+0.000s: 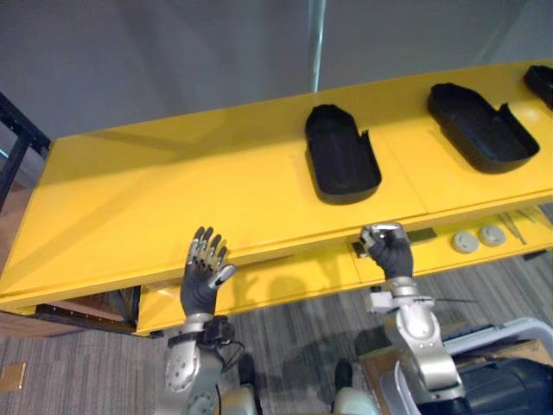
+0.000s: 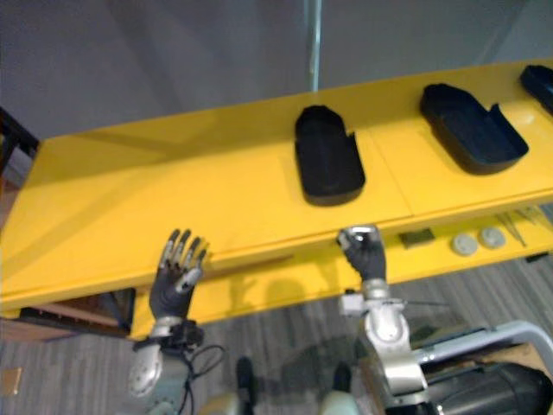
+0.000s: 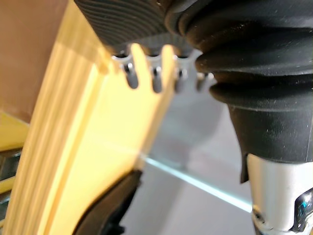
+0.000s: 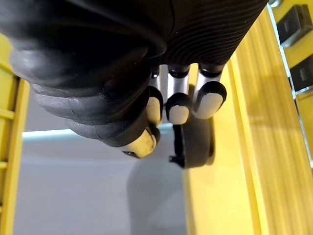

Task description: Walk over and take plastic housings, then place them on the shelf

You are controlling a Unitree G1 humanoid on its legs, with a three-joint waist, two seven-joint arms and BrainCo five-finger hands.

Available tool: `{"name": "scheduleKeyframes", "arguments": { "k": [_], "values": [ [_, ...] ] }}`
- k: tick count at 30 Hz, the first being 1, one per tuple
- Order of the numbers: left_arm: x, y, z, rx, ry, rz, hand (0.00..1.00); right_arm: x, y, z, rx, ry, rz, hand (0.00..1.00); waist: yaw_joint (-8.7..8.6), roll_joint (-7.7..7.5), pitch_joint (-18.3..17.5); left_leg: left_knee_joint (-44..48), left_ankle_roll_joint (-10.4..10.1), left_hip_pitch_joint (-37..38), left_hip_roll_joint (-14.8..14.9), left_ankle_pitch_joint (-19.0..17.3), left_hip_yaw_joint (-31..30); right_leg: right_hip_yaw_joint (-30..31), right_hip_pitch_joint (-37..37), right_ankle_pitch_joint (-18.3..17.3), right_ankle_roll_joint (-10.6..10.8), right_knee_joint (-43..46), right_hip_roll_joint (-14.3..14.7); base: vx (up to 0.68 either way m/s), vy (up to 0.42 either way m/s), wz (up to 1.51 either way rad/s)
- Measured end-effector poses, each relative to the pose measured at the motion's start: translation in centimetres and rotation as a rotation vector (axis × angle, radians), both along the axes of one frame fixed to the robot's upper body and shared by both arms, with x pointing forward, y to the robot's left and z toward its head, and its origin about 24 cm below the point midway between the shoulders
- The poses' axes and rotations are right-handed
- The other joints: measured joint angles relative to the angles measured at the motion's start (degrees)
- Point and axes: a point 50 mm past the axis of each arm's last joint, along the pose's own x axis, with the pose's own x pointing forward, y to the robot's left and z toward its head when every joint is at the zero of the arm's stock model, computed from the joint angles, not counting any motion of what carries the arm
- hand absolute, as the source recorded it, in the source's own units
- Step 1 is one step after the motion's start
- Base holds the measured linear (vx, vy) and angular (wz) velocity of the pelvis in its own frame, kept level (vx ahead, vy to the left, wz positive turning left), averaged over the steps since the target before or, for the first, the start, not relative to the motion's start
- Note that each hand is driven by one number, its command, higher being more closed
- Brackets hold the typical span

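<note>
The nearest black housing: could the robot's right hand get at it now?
Probably yes: only bare shelf lies between the right hand, curled at the front edge, and the housing.

Plastic housing at the far right (image 1: 541, 83), at 2 o'clock of its whole neighbour (image 1: 479, 128), was cut off by the picture's edge, so only one end showed. The yellow shelf (image 1: 130, 207) ran past that same edge. On the lower ledge (image 1: 285, 290), at 3 o'clock of the right hand (image 1: 386, 252), two pale discs (image 1: 464, 242) and a thin metal tool (image 1: 516, 226) were too small to identify. In the left wrist view, the fingers (image 3: 155, 76) of the left hand (image 1: 203, 281) were largely hidden behind its ribbed cover.
</note>
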Motion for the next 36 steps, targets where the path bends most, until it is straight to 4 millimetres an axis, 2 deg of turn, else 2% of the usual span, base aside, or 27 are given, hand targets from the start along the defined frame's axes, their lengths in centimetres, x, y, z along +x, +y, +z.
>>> {"name": "scheduleKeyframes", "arguments": {
  "k": [2, 7, 11, 14, 19, 27, 36],
  "values": [
    [0.1, -0.1, 0.1, 0.001, -0.009, -0.008, 0.0, 0.5, 0.0, 0.2, 0.0, -0.008, -0.009, 1.0, 0.36, 0.0, 0.0, 0.02, 0.17, -0.58, -0.05, 0.25, -0.29, -0.32, -0.48, -0.08, -0.07, 0.4, -0.06, -0.01, 0.005, 0.09],
    [0.7, -0.2, 0.7, -0.001, -0.041, -0.015, 0.0, 2.1, 0.5, 2.4, 0.002, -0.09, -0.007, 1.0, 0.57, -0.22, 0.67, 0.08, 0.52, -1.95, -0.25, 0.99, -1.14, -0.82, -2.21, -0.33, -0.38, 2.15, -0.28, 0.0, 0.004, 0.08],
    [1.4, -0.4, 1.6, -0.003, -0.083, -0.024, 0.0, 3.0, 0.7, 4.1, -0.02, -0.158, -0.007, 1.0, 0.56, -0.42, 2.44, 0.05, 0.52, -2.69, -0.33, 1.22, -1.43, -0.82, -3.62, -1.29, -0.48, 3.96, -0.48, -0.02, 0.001, 0.03],
    [2.0, -0.4, 2.4, -0.004, -0.121, -0.022, 0.0, 3.6, 0.7, 5.1, -0.017, -0.172, -0.029, 1.0, 0.57, -0.38, 5.54, 0.05, 0.48, -2.98, -0.4, 1.39, -1.46, -0.76, -4.22, -1.32, -0.45, 4.59, -0.61, -0.03, 0.0, 0.01],
    [2.3, -0.2, 2.8, -0.01, -0.134, 0.006, 0.0, 4.0, 0.1, 5.6, -0.004, -0.171, -0.09, 1.0, 0.53, -0.24, 7.3, 0.1, 1.02, -4.5, -0.96, 1.9, -1.67, -0.87, -5.69, -1.32, -0.35, 4.83, -1.18, 0.01, 0.008, 0.05],
    [2.9, -0.2, 4.0, -0.021, -0.181, 0.018, 0.0, 5.6, -0.4, 7.7, 0.019, -0.217, -0.165, 1.0, 0.41, -0.22, 10.45, 0.29, 1.11, -4.91, -1.34, 2.12, -2.83, -1.5, -6.17, -1.72, -0.01, 6.25, -1.58, 0.02, 0.002, 0.06],
    [3.0, 0.3, 4.1, -0.018, -0.188, 0.043, 0.0, 7.1, -0.6, 9.2, 0.009, -0.247, -0.204, 1.0, 0.39, -0.31, 11.63, 0.11, 1.36, -5.71, -1.75, 2.42, -3.19, -2.22, -7.23, -2.74, -0.32, 7.68, -2.18, 0.0, 0.0, 0.03]
  ]
}}
